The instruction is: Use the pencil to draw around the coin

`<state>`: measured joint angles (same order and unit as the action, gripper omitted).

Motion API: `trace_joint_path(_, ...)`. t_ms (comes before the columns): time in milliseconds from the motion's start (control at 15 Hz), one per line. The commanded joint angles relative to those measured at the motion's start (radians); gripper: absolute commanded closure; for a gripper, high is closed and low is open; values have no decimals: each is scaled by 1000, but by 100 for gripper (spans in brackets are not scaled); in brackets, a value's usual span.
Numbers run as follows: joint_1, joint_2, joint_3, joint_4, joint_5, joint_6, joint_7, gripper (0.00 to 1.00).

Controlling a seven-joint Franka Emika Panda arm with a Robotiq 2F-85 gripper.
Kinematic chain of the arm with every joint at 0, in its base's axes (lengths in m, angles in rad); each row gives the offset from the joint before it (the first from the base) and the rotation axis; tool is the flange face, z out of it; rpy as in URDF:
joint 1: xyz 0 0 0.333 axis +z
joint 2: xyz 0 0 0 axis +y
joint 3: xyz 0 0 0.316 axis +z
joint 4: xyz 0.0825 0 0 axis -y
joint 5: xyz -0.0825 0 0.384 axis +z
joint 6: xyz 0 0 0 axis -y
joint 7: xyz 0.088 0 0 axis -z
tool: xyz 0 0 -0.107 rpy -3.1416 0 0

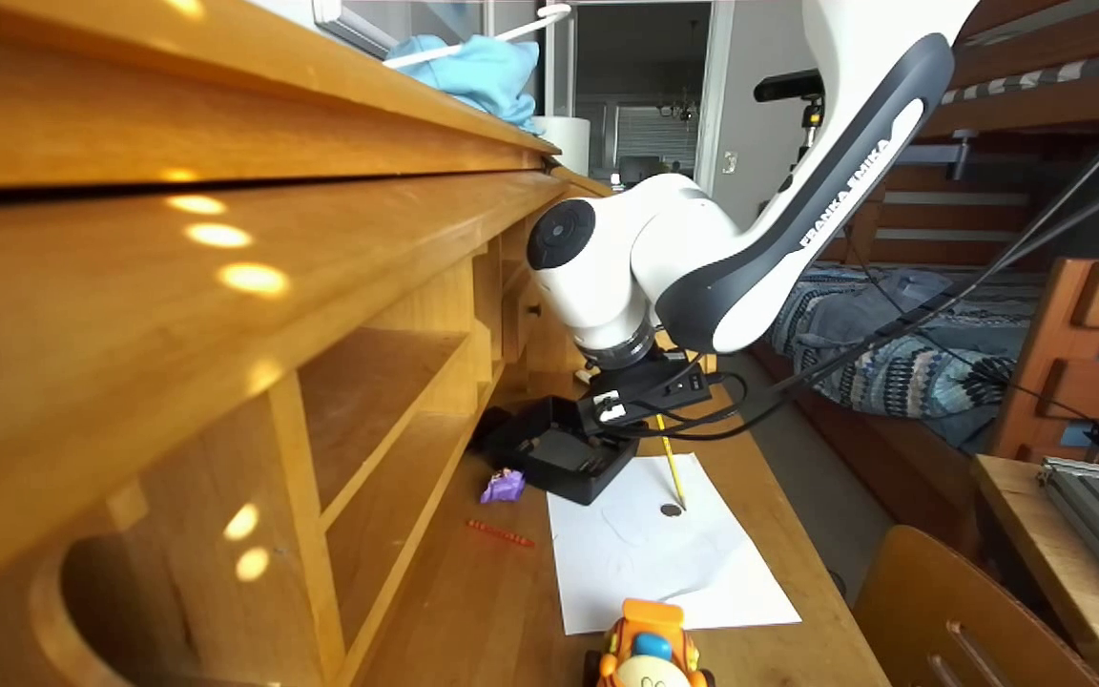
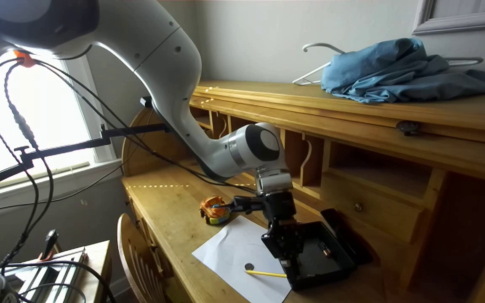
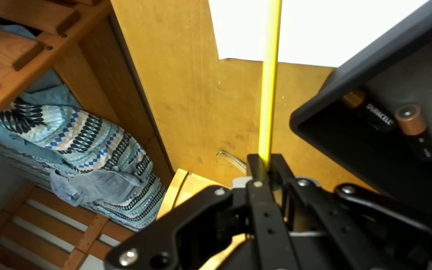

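I can read FRANKA EMIKA along my robot's arm (image 1: 798, 224), and DURACELL on a battery (image 3: 371, 112) inside the black tray (image 3: 373, 60).

the yellow pencil (image 3: 269, 82) slants, tip beside the dark coin (image 1: 671, 510).

Overexposed window (image 2: 57, 113), light spots (image 1: 254, 279) on ledge (image 1: 349, 229), dim doorway (image 1: 640, 48), wrist-view paper (image 3: 313, 30) washed out

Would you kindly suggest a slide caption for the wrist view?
The gripper holds a yellow pencil that extends over white paper, beside a black tray with batteries inside.
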<state>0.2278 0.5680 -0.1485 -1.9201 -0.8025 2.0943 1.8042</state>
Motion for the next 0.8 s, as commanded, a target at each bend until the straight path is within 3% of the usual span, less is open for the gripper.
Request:
trace_joint_path(0, -5, -5, 21, 3, -43, -29, 28, 98)
trace_joint_path(733, -2, 4, 35, 12, -51, -44, 37, 98)
